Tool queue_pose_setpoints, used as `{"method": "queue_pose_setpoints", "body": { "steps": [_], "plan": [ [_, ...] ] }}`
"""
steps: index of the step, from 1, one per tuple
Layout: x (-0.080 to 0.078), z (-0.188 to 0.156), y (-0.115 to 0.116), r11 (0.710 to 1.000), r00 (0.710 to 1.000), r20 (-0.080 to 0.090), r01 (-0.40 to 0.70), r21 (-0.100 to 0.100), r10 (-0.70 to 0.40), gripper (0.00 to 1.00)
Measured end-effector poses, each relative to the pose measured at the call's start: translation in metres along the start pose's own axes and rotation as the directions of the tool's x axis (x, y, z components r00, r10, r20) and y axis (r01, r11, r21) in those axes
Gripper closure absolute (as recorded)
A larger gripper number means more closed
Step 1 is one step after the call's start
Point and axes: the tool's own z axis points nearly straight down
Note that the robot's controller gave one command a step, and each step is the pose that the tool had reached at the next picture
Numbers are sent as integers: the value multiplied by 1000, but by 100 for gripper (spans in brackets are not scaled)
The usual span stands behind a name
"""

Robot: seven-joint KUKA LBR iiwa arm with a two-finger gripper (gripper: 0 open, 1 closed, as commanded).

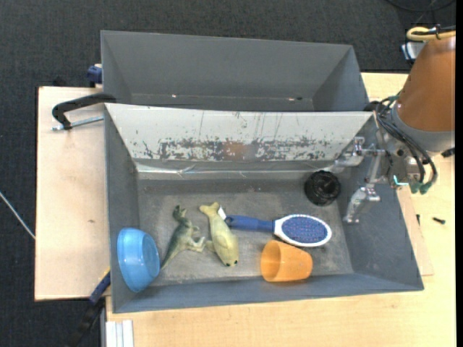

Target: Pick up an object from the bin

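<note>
My gripper hangs over the right side of the bin, above the sloping right wall, open with nothing between its fingers. The closest thing is a black round cap-like object, just to the gripper's left on the bin floor near the back. A hairbrush with a blue handle and a white-rimmed blue oval head lies below and to the left of the gripper. Further forward, an orange cup lies on its side by the front wall.
Further left on the floor lie a yellow fish-like toy, a green dinosaur toy and a blue bowl tipped against the left front corner. The arm's orange cover and cables are at the right edge.
</note>
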Motion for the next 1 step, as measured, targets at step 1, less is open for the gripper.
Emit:
{"method": "queue_pose_setpoints", "body": {
  "steps": [1],
  "plan": [
    [-52,141,76,995,995,1,98,-1,-98,0]
  ]
}}
